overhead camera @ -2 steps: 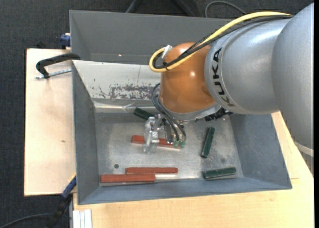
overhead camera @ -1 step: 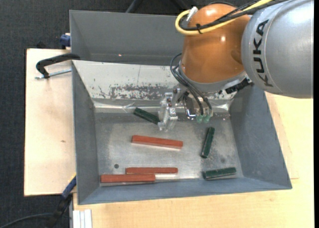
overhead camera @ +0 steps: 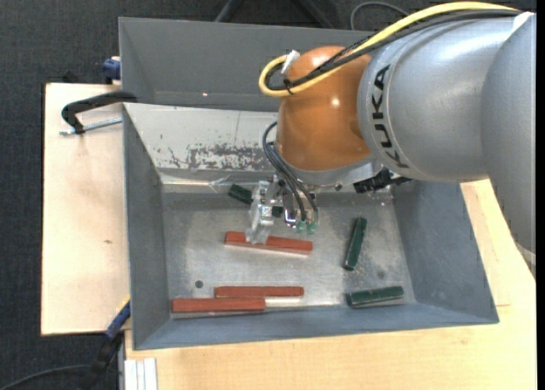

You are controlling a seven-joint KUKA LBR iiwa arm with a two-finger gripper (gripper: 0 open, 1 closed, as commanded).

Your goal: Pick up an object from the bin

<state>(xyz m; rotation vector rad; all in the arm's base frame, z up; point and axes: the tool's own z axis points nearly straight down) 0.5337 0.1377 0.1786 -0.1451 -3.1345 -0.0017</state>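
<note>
I see the end effector (overhead camera: 274, 216) hanging low over the flat reddish-brown bar (overhead camera: 268, 244) that lies alone mid-floor in the grey metal bin (overhead camera: 145, 235), likely chosen because it lies clear of the walls; released or clenched, I cannot tell.

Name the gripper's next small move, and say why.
Probably a short, straight descent onto the red-brown bar in the middle of the bin. The gripper hangs just over the bar's left half. The bar lies flat, apart from the dark green piece to its right and the two red bars by the near wall, so nothing crowds it.
</note>
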